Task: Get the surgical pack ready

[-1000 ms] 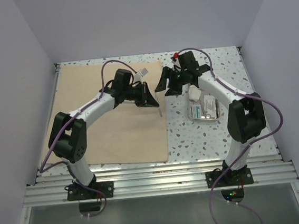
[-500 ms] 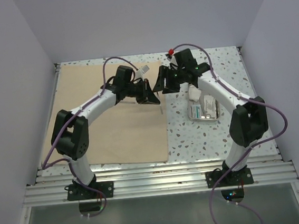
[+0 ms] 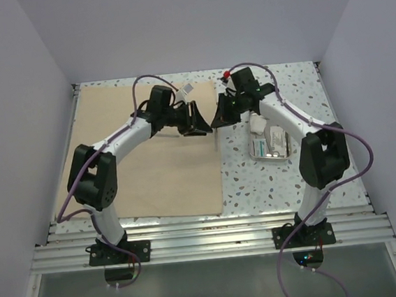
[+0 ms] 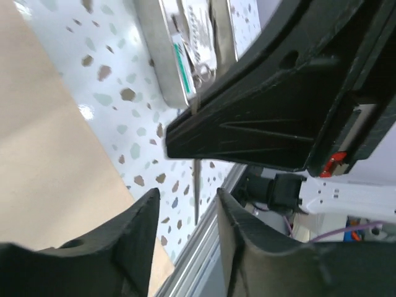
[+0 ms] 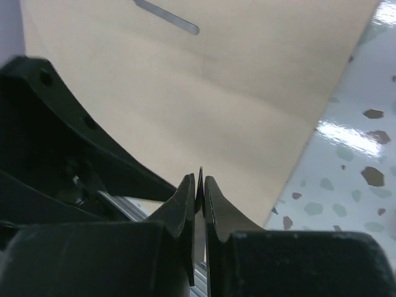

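Top external view: one tan cloth lay flat and open over the left half of the speckled table. Its far edge sat close to the back wall, its near edge just short of the aluminium rail, and its right edge ran straight down the middle. Right of that edge came a strip of bare table, then one steel tray, apart from the cloth and just beside the right arm. Two arms, two grippers, and they met nose to nose above the cloth's far right corner, with very little room between them! The right gripper had its fingers pressed tight on one thin steel instrument, which hung straight down just at the cloth's right edge. The right wrist view showed that sliver of metal nipped between the tips. The left gripper was spread, fingers apart and gripping nothing, with the hanging instrument seen through the gap. A second instrument, a flat steel strip, lay alone on the cloth. In the tray sat a white packet with a green stripe and at least one ring-handled tool, too crowded to count further. A white gauze pad lay at the tray's far end. The cloth's near half lay wide open.
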`<state>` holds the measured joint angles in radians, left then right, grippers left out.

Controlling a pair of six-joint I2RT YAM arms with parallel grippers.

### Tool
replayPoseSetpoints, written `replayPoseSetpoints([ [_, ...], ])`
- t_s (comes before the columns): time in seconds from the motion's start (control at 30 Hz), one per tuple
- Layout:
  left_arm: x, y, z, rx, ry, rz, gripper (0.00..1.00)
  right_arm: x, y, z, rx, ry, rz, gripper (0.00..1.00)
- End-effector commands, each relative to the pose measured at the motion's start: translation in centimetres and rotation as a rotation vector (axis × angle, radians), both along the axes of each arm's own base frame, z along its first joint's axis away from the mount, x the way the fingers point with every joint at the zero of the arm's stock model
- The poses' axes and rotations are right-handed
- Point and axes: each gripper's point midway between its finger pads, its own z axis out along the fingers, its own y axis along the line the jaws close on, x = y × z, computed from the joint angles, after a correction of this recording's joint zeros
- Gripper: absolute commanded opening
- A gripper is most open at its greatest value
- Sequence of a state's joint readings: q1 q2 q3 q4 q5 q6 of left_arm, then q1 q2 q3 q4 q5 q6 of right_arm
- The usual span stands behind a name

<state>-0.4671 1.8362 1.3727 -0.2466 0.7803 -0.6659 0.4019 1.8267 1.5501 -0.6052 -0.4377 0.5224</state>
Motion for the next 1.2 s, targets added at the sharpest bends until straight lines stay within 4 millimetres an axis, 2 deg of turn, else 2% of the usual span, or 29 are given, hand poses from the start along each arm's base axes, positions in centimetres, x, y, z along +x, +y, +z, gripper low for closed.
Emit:
replayPoseSetpoints([
  [0.0,4.9,2.0,1.4,-0.013,-0.071,0.16,0.47,1.6,-4.1,0.5,-0.119,-0.058,-0.054,0.0],
  [0.03,6.0,2.6,1.3,0.006,-0.068,0.207,0.51,1.9,-6.4,0.2,-0.167,-0.054,-0.082,0.0],
  [0.07,7.8,3.6,2.1,0.019,-0.086,0.266,0.52,2.2,-8.0,-0.1,-0.211,-0.05,-0.114,0.0],
  [0.1,9.2,4.9,0.3,0.1,-0.045,0.363,0.54,2.0,-10.2,-0.5,-0.286,-0.03,-0.154,0.0],
  [0.13,10.3,5.6,-0.3,0.144,-0.029,0.415,0.54,2.4,-13.0,-0.7,-0.347,-0.028,-0.197,0.0],
  [0.17,12.2,7.4,-1.8,0.261,0.005,0.521,0.55,2.4,-14.7,-1.0,-0.405,-0.021,-0.221,0.0],
  [0.2,13.0,8.5,-2.6,0.328,0.047,0.593,0.55,2.4,-16.1,-0.9,-0.457,-0.022,-0.24,0.0],
  [0.23,13.7,9.2,-3.1,0.383,0.071,0.646,0.55,2.2,-18.9,-1.3,-0.564,-0.011,-0.269,0.0],
  [0.27,15.5,9.4,-3.4,0.412,0.08,0.688,0.55,2.1,-19.9,-1.3,-0.609,-0.01,-0.275,0.0],
  [0.3,15.3,10.9,-4.6,0.497,0.138,0.761,0.54,1.8,-20.9,-1.3,-0.652,-0.003,-0.278,0.0],
  [0.33,15.9,11.2,-5.0,0.522,0.153,0.794,0.54,1.8,-22.1,-1.3,-0.706,-0.006,-0.285,0.0],
  [0.47,17.5,12.3,-6.2,0.565,0.21,0.931,0.54,1.3,-23.3,-1.8,-0.768,0.015,-0.282,0.0],
  [0.63,19.3,12.4,-7.4,0.527,0.245,1.026,0.56,1.0,-23.0,-3.9,-0.751,0.058,-0.264,0.0],
  [0.67,19.6,12.7,-8.1,0.544,0.244,1.046,0.56,1.0,-23.0,-4.4,-0.753,0.065,-0.262,0.0],
  [0.7,19.9,12.8,-8.2,0.54,0.249,1.07,0.57,1.1,-22.9,-4.5,-0.75,0.063,-0.259,0.0],
  [0.73,20.4,12.7,-8.4,0.536,0.247,1.082,0.64,1.2,-22.9,-4.6,-0.751,0.066,-0.258,0.0],
  [0.8,21.3,12.9,-8.3,0.533,0.225,1.109,0.66,1.3,-22.7,-4.8,-0.743,0.066,-0.256,0.02],
  [0.9,22.2,13.3,-8.2,0.533,0.2,1.148,0.66,1.2,-22.9,-5.2,-0.75,0.073,-0.252,0.09],
  [0.93,22.3,13.4,-8.6,0.537,0.2,1.152,0.66,1.2,-22.8,-5.4,-0.752,0.077,-0.248,0.14],
  [1.0,22.3,13.7,-9.1,0.546,0.211,1.165,0.65,1.0,-22.7,-5.8,-0.747,0.086,-0.241,0.21],
  [1.07,22.1,13.8,-10.0,0.559,0.232,1.172,0.64,1.0,-22.7,-5.8,-0.745,0.085,-0.243,0.32],
  [1.17,21.9,14.0,-10.6,0.57,0.245,1.185,0.63,1.2,-22.7,-5.2,-0.739,0.069,-0.249,0.41],
])
